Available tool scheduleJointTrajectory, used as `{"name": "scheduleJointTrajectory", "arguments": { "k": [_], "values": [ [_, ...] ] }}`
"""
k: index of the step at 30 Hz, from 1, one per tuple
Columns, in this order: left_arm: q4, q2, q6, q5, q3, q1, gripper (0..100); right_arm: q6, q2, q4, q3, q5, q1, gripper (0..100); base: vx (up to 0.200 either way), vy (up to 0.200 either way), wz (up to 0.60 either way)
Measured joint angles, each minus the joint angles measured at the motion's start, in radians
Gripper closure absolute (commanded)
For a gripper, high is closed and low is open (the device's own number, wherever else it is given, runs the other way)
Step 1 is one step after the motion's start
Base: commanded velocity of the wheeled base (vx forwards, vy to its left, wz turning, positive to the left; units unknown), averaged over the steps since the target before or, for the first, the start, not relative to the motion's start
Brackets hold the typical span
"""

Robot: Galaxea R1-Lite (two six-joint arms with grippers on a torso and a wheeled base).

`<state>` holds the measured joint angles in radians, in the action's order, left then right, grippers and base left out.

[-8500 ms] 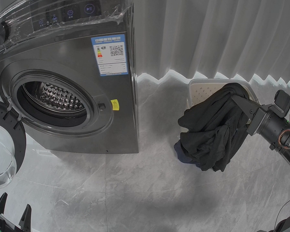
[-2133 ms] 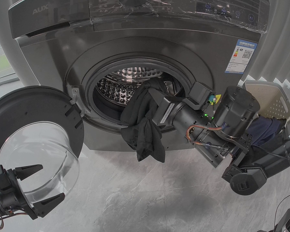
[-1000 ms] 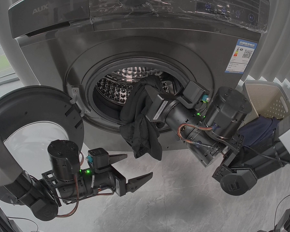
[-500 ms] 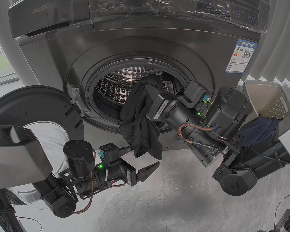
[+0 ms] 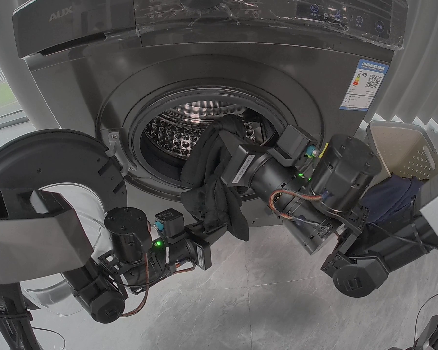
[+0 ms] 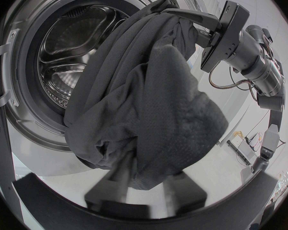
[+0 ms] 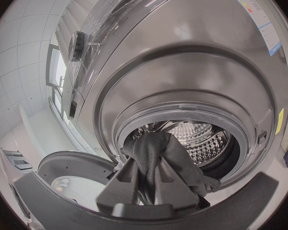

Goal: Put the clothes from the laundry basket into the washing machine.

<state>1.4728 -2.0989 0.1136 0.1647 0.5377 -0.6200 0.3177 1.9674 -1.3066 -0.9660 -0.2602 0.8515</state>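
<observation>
- At the drum mouth, my right tool is clamped on the top of the black garment — its length hangs down over the lip.
- Left tool sits at the dangling end, fingers apart with cloth between — I'd judge it the nearer arm to lift that end in.
- Left wrist view shows that straddle; head view shows it too.

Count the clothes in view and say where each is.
2. A black garment hangs from the right gripper at the open drum mouth of the grey washing machine; a dark blue garment lies in the beige plastic laundry basket beside it. More may be hidden in the basket.
</observation>
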Motion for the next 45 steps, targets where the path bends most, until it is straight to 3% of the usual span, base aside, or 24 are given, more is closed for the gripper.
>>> {"name": "scheduleJointTrajectory", "arguments": {
  "k": [10, 19, 22, 23, 38, 45],
  "values": [
    [0.048, -0.009, 0.000, 0.000, -0.019, -0.007, 100, 0.000, -0.001, 0.000, 0.008, 0.000, 0.001, 100, 0.000, 0.000, 0.00],
    [0.077, 0.120, 0.002, 0.011, -0.180, -0.054, 100, -0.001, -0.003, 0.000, 0.064, 0.011, 0.000, 100, 0.000, 0.000, 0.00],
    [0.080, 0.180, 0.017, 0.018, -0.225, -0.071, 100, -0.001, -0.004, 0.000, 0.101, 0.018, 0.003, 100, 0.000, 0.000, 0.00],
    [0.081, 0.194, 0.023, 0.020, -0.234, -0.076, 100, 0.000, -0.004, 0.000, 0.111, 0.020, 0.006, 0, 0.000, 0.000, 0.00],
    [0.079, 0.310, 0.036, 0.016, -0.232, -0.082, 100, -0.011, -0.033, -0.030, 0.269, 0.021, 0.026, 0, 0.000, 0.000, 0.00],
    [0.079, 0.330, 0.034, 0.009, -0.175, -0.019, 100, -0.016, -0.077, -0.034, 0.339, 0.020, -0.021, 0, 0.000, 0.000, 0.00]
  ]
}}
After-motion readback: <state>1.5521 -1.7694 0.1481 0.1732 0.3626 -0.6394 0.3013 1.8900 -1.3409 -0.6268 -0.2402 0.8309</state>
